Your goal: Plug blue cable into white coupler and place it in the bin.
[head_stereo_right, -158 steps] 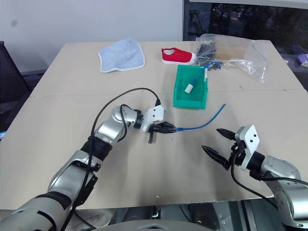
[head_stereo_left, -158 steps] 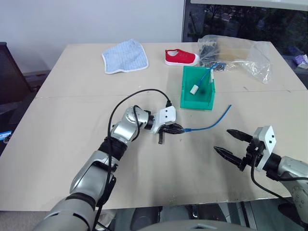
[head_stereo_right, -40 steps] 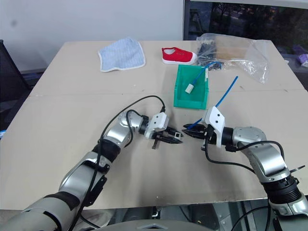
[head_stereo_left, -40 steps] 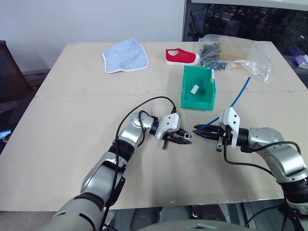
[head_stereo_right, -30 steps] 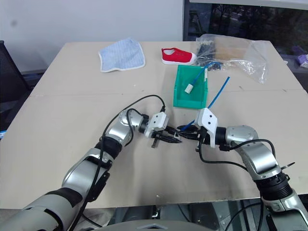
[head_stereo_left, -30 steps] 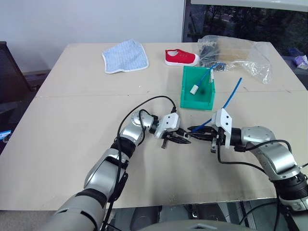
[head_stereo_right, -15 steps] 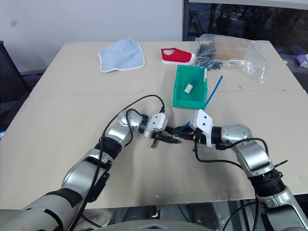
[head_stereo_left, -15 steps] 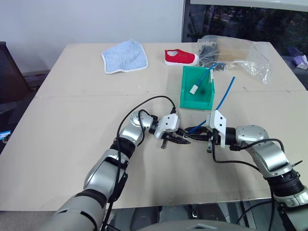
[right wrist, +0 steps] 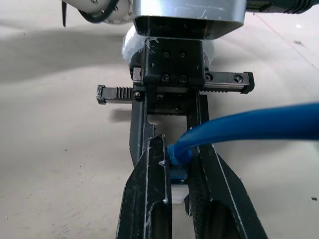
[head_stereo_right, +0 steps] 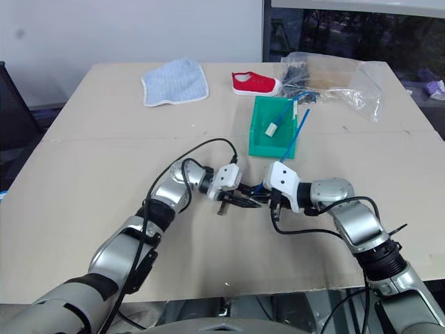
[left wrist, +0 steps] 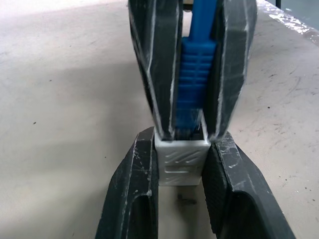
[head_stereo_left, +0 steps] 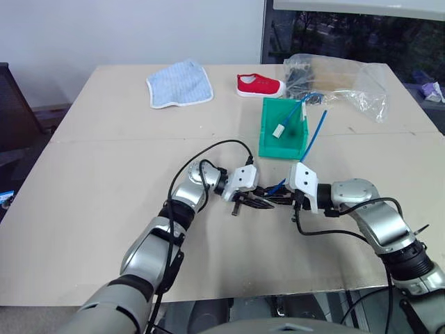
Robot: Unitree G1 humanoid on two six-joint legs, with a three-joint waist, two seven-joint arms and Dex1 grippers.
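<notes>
Thin bright-blue network cable (head_stereo_left: 314, 136) rises from its ribbed blue boot toward the small teal plastic bin (head_stereo_left: 284, 130), over the beige worktop (head_stereo_left: 104, 181). Right hand (right wrist: 174, 172) pinches the boot, plug end at the tiny white plastic coupler (left wrist: 181, 158), which the left hand (left wrist: 180, 185) clamps, mid-worktop.

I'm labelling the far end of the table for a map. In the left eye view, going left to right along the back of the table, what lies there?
Blue-striped cloth → red shoe → clear plastic bag.
</notes>
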